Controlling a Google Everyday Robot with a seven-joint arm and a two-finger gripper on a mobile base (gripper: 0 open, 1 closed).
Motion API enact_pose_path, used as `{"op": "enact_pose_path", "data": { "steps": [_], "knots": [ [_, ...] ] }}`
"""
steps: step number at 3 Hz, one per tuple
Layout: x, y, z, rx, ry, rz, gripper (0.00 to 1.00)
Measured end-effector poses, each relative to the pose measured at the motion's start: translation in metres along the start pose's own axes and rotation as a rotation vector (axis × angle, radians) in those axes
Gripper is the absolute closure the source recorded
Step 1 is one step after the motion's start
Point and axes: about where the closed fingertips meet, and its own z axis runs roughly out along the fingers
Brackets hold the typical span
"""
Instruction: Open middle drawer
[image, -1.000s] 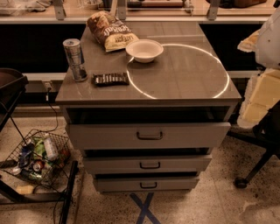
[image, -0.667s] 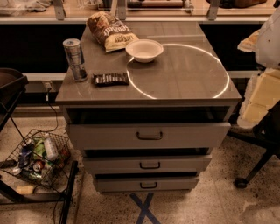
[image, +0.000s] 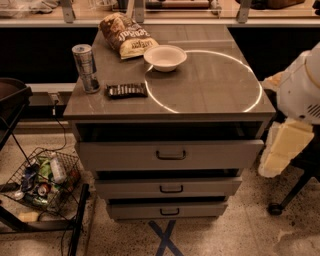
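Note:
The grey cabinet has three drawers. The middle drawer (image: 210, 187) is the low, wide front second from the top, with a small dark bar handle (image: 171, 189). It stands slightly out from the cabinet, less far than the taller top drawer (image: 215, 154) above it. The lowest drawer (image: 135, 211) sits below. My arm's white and cream body (image: 295, 115) is at the right edge, beside the cabinet's right side and level with the top drawer. My gripper is in view.
On the cabinet top (image: 210, 90) are a can (image: 86, 67), a chip bag (image: 126, 36), a white bowl (image: 165, 57) and a dark bar (image: 126, 90). A wire basket of rubbish (image: 42, 180) stands on the floor at left. Blue tape (image: 165, 237) marks the floor in front.
My arm at the right edge has moved lower, from beside the cabinet top to beside the top drawer. The drawers and the tabletop things have not moved.

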Motion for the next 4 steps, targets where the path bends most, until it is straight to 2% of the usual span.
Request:
{"op": "enact_pose_path", "data": {
  "steps": [2, 3, 4],
  "knots": [
    [-0.002, 0.051, 0.075, -0.044, 0.025, -0.005, 0.0],
    [0.0, 0.076, 0.121, -0.101, 0.042, -0.008, 0.0],
    [0.0, 0.076, 0.121, -0.101, 0.042, -0.008, 0.0]
  ]
}}
